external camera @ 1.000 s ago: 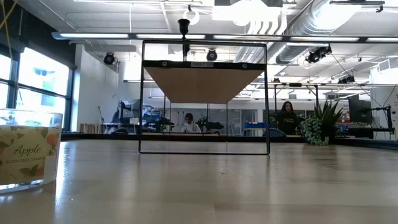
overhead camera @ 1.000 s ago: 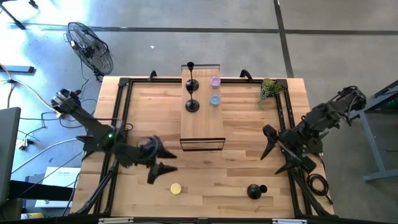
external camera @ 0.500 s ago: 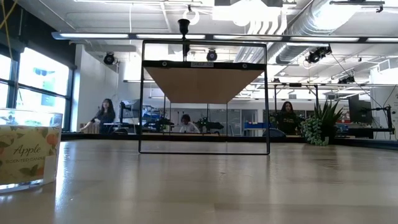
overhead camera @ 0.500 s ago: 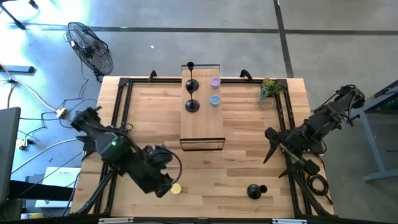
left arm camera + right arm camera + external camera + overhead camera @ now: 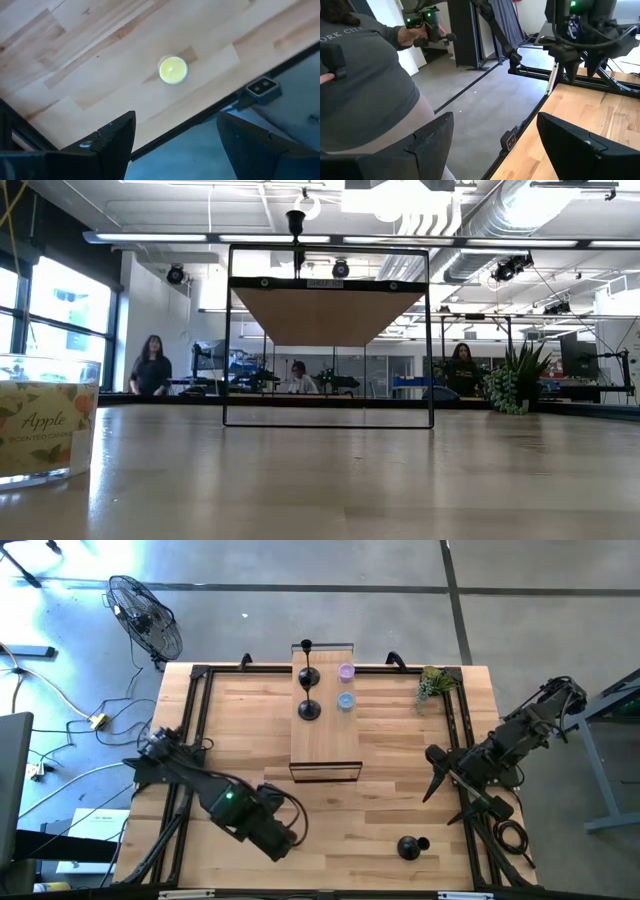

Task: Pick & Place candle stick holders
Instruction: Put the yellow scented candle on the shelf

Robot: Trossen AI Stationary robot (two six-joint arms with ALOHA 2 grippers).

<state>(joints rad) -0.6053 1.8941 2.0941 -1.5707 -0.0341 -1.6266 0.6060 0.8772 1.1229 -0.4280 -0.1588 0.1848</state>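
Wooden table (image 5: 240, 710), raised shelf (image 5: 325, 745) at centre. Two candle stick holders (image 5: 308, 677) are stood on the shelf; one (image 5: 409, 847) is left standing near the front edge. Left gripper (image 5: 172, 137) is held wide open, empty, above a yellow tealight (image 5: 173, 70); right gripper (image 5: 441, 790) is parked open, empty, at the right edge.

candle stick holders (image 5: 308, 677) — 3 | small candles (image 5: 346, 671) — 3 | jar candle (image 5: 45, 420) — 1 | plant (image 5: 433, 684) — 1

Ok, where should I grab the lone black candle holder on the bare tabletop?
Grip the candle stick holder by its upright stem, straight down with the right hand. The base is its widest part, and the thin stem points up.
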